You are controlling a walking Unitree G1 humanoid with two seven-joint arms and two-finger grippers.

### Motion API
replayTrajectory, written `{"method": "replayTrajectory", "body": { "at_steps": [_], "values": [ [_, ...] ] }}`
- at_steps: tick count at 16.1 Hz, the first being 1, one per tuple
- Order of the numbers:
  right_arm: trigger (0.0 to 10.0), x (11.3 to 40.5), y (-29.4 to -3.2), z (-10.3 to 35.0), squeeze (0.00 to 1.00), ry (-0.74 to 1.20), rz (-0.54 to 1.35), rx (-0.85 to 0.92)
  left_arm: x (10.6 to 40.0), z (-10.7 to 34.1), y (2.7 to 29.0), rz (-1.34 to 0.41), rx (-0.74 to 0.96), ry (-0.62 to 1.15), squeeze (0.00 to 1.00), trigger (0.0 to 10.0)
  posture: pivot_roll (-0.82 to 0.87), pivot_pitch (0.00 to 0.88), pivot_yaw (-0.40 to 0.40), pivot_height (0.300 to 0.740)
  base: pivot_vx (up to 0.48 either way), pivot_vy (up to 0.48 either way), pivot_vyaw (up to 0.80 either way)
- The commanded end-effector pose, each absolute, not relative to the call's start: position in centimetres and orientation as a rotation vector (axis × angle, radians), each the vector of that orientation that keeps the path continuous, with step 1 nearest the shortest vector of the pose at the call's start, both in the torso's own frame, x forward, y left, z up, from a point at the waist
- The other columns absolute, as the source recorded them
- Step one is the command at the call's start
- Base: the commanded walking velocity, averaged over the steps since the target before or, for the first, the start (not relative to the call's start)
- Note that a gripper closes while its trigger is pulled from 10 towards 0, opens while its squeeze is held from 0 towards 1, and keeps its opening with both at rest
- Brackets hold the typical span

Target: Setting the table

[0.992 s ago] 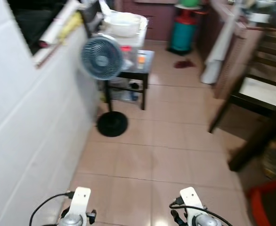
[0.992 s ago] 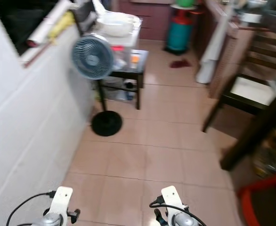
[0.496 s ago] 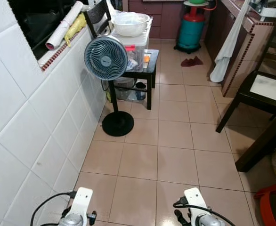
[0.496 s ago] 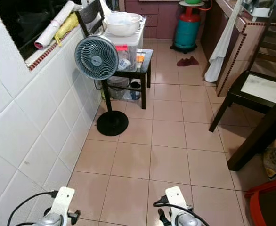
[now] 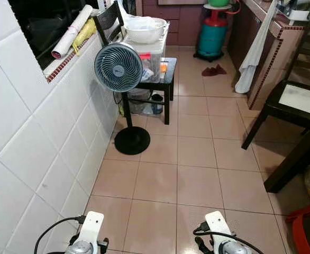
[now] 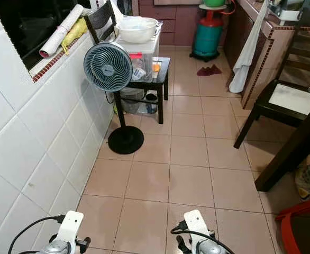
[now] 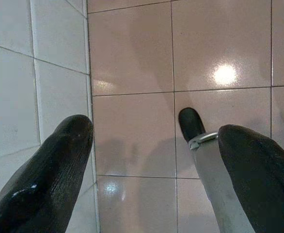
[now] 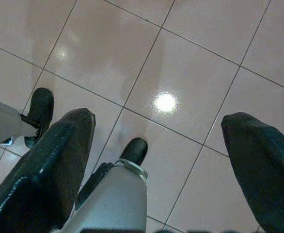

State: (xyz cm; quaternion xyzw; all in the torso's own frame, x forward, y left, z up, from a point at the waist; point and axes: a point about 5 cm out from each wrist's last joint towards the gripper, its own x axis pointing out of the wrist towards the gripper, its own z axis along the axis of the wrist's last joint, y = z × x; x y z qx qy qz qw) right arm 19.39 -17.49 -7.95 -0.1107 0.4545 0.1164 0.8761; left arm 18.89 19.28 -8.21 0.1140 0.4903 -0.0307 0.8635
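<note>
A robot stands on a tiled kitchen floor with both arms hanging down and nothing in hand.

The left gripper (image 7: 151,174) and right gripper (image 8: 156,160) each hang with fingers spread wide and empty above the pink floor tiles (image 5: 197,153), the robot's own feet beneath them. Judging from this, table setting has barely begun: nothing is carried, and no tableware is laid anywhere. The likeliest item for the task, a white bowl (image 5: 144,29), sits on a clear plastic box on the seat of a black chair, well ahead of both grippers by the white tiled wall (a standing fan (image 5: 118,67) is just in front of it). A dark table leg (image 5: 298,159) and a dark chair (image 5: 295,103) stand to the right. The robot probably must walk forward first.
</note>
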Motion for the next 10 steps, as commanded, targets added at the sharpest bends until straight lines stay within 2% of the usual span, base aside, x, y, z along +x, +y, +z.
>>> {"method": "replayTrajectory", "body": {
  "at_steps": [1,10],
  "values": [
    [10.0,19.49,-17.43,-7.89,0.0,0.945,0.255,-0.236,18.78,-8.24,19.5,-0.076,0.245,1.038,0.0,10.0,-0.05,0.0,0.032,0.74,0.307,0.0,0.0],
    [10.0,19.64,-17.55,-7.78,0.0,0.935,0.286,-0.275,18.73,-8.27,19.39,-0.09,0.254,1.039,0.0,10.0,-0.05,0.0,0.031,0.74,0.333,0.0,0.0]
  ]
}}
